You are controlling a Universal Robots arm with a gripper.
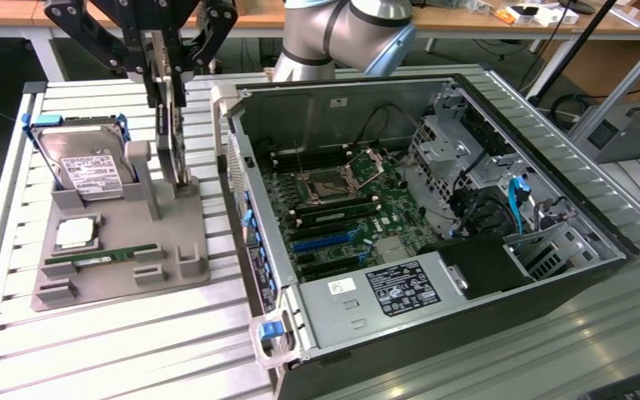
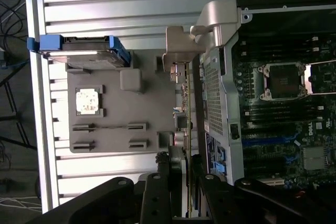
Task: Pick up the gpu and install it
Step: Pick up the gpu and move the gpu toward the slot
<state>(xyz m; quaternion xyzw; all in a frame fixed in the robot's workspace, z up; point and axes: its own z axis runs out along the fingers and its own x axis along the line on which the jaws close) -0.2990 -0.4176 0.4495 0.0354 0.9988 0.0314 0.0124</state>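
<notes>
Thin flat black expansion card (image 1: 167, 125), silvery bracket edge, upright over grey plastic holder tray (image 1: 109, 283). Pinched near top between narrowed jaws. Likely light, stiff, fragile: grip bare board edges only.

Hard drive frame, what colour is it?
Blue; the frame shows best in the wrist view.

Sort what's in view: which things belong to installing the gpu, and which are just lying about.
Belongs to the job: gpu, gripped edge-on by the gripper; open computer case and its motherboard.

Just lying about: hard drive, processor chip, memory stick, all on the grey holder tray.
</notes>
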